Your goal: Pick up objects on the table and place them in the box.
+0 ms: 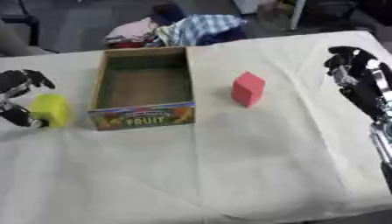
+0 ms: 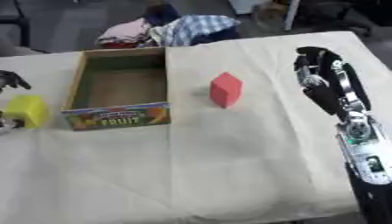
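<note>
An open cardboard box [image 1: 142,119] with "FRUIT" printed on its front wall stands left of centre, and nothing shows inside it. A yellow block [image 1: 50,110] rests on the cloth just left of the box. My left hand [image 1: 18,92] is at the left edge, right beside that block, open, with fingers arched above it and the thumb low at its left side. A red block [image 1: 247,89] stands to the right of the box. My right hand [image 2: 324,78] hovers farther right of the red block, open with relaxed fingers, holding nothing.
A cream cloth [image 1: 229,166] covers the table, with wide bare room in front. A pile of clothes [image 1: 183,29] lies just past the far edge, behind the box. The table's right edge runs to the right of my right forearm [image 2: 360,144].
</note>
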`<state>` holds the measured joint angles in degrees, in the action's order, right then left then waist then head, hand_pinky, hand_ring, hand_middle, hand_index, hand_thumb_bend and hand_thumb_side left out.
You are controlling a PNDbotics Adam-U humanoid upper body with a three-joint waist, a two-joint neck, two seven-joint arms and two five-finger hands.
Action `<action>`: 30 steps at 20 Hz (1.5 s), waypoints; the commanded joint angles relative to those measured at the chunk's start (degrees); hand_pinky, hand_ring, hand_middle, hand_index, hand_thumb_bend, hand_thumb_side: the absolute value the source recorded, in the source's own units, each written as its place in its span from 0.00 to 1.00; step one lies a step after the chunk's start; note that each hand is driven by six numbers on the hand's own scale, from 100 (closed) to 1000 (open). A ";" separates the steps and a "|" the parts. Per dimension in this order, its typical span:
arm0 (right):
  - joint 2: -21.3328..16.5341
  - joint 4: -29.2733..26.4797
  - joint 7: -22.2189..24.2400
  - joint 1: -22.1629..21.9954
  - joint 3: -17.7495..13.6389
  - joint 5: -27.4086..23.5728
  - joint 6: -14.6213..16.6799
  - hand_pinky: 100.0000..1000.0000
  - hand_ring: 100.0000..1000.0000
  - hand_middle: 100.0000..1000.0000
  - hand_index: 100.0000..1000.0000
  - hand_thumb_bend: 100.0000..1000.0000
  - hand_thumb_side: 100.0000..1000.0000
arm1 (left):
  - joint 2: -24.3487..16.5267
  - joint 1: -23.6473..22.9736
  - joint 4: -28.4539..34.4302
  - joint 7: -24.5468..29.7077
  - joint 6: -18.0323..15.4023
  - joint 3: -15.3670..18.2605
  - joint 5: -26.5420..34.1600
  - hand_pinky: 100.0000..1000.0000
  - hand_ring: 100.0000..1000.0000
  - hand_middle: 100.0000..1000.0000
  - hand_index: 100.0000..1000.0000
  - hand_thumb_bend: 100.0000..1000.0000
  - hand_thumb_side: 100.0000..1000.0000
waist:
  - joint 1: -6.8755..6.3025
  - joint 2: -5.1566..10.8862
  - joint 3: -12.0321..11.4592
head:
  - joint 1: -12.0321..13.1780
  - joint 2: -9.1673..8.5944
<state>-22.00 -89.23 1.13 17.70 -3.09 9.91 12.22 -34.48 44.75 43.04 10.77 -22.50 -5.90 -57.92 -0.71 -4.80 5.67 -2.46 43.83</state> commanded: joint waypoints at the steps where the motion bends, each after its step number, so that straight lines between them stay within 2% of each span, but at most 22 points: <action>1: -1.10 -0.36 0.18 1.07 -0.05 -0.50 0.08 0.61 0.67 0.53 0.77 0.00 0.61 | -0.73 1.41 -0.39 0.12 0.46 0.73 -0.82 0.74 0.73 0.69 0.76 0.60 0.00 | 0.03 0.37 0.30 | 0.22 0.29; 5: -1.10 -0.31 0.22 1.13 -0.08 -0.56 0.13 0.61 0.67 0.53 0.77 0.00 0.61 | -0.40 1.26 -1.07 1.76 0.74 0.70 -1.40 0.70 0.66 0.62 0.70 0.58 0.00 | 0.05 0.20 0.55 | 0.25 0.29; 8: -1.07 -0.31 0.21 1.12 -0.14 -0.59 0.15 0.61 0.67 0.53 0.77 0.00 0.61 | -0.32 1.13 -1.16 2.40 1.06 0.83 -1.50 0.66 0.55 0.51 0.62 0.57 0.00 | 0.08 0.15 0.64 | 0.18 0.29; 11: -1.09 -0.27 0.14 1.01 -0.25 -0.61 0.13 0.61 0.67 0.53 0.77 0.00 0.62 | -0.49 1.15 -0.19 1.33 1.65 1.08 -0.47 0.61 0.43 0.37 0.49 0.53 0.00 | 0.10 0.16 0.58 | 0.13 0.29; 15: -1.07 -0.24 0.08 0.88 -0.36 -0.61 0.14 0.61 0.67 0.53 0.77 0.00 0.62 | -1.14 1.59 3.63 -0.03 2.26 0.61 2.29 0.61 0.41 0.35 0.48 0.51 0.00 | 0.12 0.27 0.33 | 0.02 0.29; 22: -1.24 -0.10 0.14 0.65 -0.39 -0.56 0.20 0.61 0.67 0.53 0.77 0.00 0.62 | -1.72 4.05 14.20 0.30 4.45 -1.77 9.67 0.61 0.42 0.36 0.49 0.48 0.00 | 0.06 0.69 -0.08 | 0.06 0.29; 26: -0.96 -0.07 0.47 0.71 -0.10 -0.63 0.28 0.61 0.67 0.53 0.77 0.00 0.61 | 0.71 6.19 16.62 -0.11 5.80 -3.08 11.61 0.62 0.43 0.37 0.50 0.48 0.00 | 0.05 0.98 0.12 | 0.40 0.29; 30: -0.65 -0.02 0.94 0.84 0.29 -0.76 0.36 0.61 0.67 0.53 0.77 0.00 0.63 | 4.30 7.21 16.31 -0.25 5.19 -4.33 12.11 0.63 0.45 0.39 0.52 0.47 0.00 | 0.12 1.01 0.42 | 0.64 0.29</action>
<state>-21.91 -88.88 1.78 17.67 -2.75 9.60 12.42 -30.03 50.46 58.49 10.64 -17.13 -10.05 -46.17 -0.65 -4.56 6.04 -2.07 43.83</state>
